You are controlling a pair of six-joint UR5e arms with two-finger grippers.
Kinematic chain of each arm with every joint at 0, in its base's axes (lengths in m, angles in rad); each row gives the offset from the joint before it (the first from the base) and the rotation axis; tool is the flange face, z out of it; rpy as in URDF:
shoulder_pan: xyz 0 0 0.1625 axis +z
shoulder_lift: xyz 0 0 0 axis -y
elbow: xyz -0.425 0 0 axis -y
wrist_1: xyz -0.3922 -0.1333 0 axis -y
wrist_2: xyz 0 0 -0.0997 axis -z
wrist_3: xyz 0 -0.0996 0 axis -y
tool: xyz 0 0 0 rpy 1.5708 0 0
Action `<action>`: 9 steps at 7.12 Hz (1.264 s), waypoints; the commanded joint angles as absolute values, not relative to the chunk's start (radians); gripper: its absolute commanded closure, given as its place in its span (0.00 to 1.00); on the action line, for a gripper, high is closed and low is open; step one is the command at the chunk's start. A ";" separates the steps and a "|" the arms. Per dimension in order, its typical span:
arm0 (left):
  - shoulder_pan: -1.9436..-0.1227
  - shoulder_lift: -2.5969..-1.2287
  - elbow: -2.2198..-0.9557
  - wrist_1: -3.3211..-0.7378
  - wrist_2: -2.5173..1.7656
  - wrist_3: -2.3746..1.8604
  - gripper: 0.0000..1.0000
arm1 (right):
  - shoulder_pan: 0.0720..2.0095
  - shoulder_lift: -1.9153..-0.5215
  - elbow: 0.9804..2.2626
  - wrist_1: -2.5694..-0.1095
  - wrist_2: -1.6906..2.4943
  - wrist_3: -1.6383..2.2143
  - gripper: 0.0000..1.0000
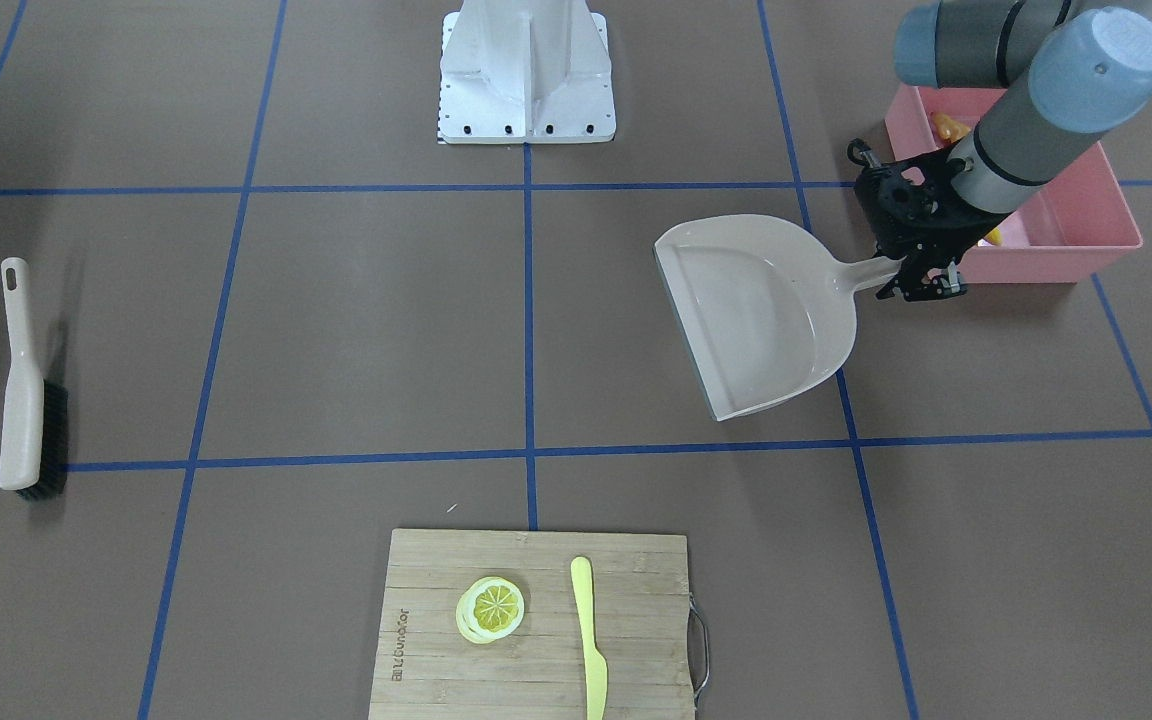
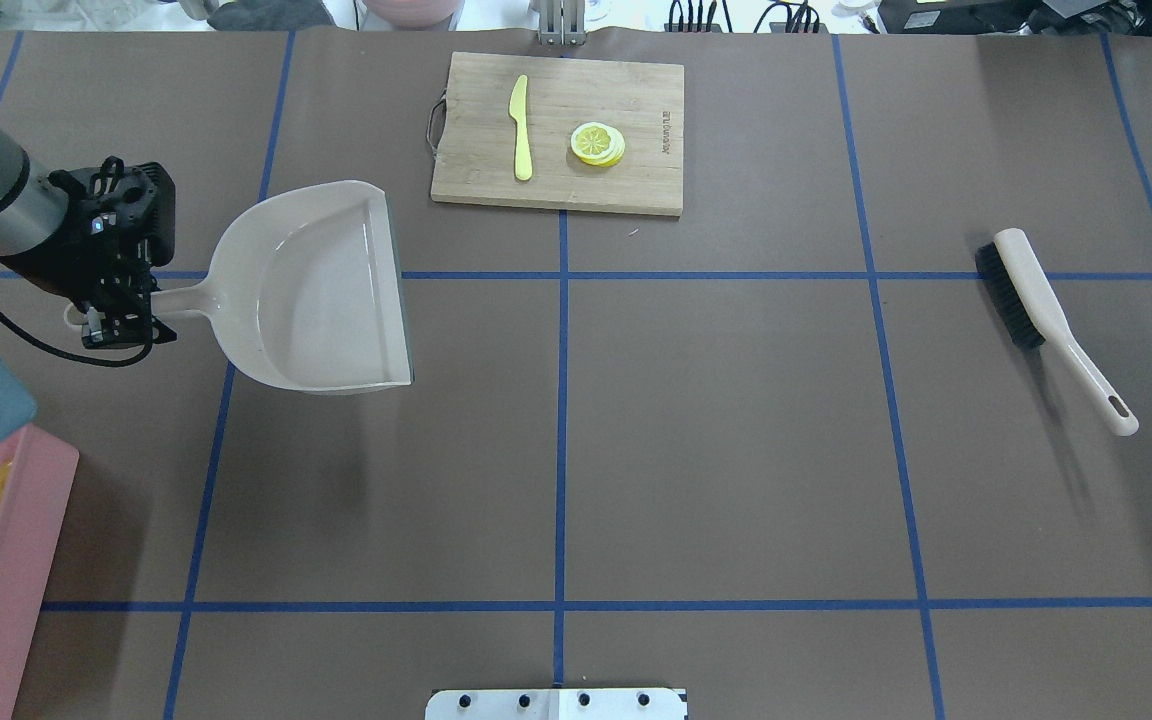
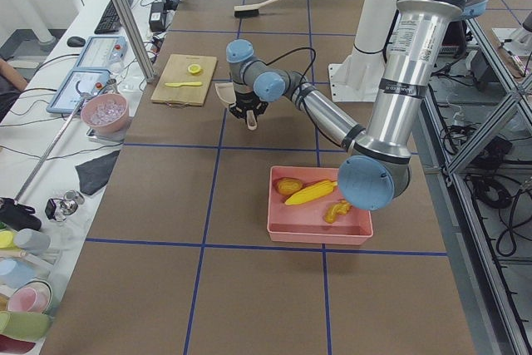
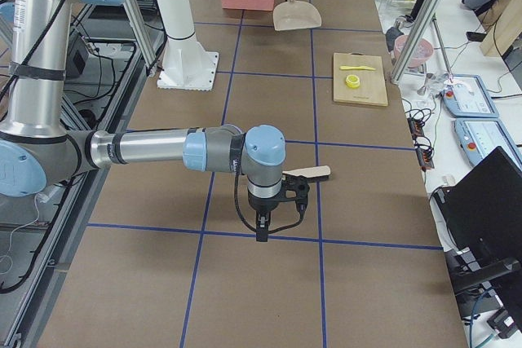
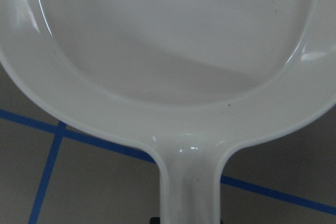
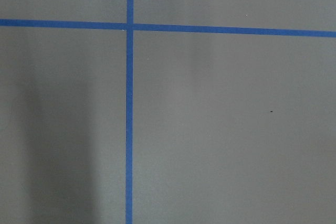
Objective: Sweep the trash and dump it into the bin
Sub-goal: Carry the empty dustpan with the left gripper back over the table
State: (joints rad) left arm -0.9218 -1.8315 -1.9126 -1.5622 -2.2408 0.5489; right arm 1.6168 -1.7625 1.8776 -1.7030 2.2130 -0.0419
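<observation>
Left fingers (image 2: 116,330) are clamping the empty dustpan's (image 2: 316,290) handle beside the bin (image 3: 320,234), trash (image 3: 310,193) lying inside; whether right fingers (image 4: 261,232) are apart, cannot tell.

Pink bin (image 3: 316,234) w/ corn (image 3: 310,193), potato (image 3: 288,186), ginger (image 3: 337,210)

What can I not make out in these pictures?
Right gripper: only small, in the exterior right view; open or shut unclear.
Bin: cut by the overhead view's left edge; the left arm hides much of it in the front view.
Left gripper: tips cut by the left wrist view's bottom edge.
</observation>
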 commanded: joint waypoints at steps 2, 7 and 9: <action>-0.868 -1.920 -1.817 -1.566 -2.184 0.611 1.00 | 1.617 -1.763 1.878 -1.704 2.212 -0.041 0.00; -0.773 -2.054 -1.661 -1.568 -2.186 0.606 1.00 | 1.617 -1.763 1.878 -1.704 2.212 -0.043 0.00; -0.761 -2.056 -1.655 -1.569 -2.186 0.604 1.00 | 1.617 -1.763 1.878 -1.704 2.212 -0.043 0.00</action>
State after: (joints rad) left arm -0.7721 -2.0538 -1.6576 -1.5686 -2.1859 0.6051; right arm 1.6168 -1.7625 1.8776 -1.7043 2.2122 -0.0423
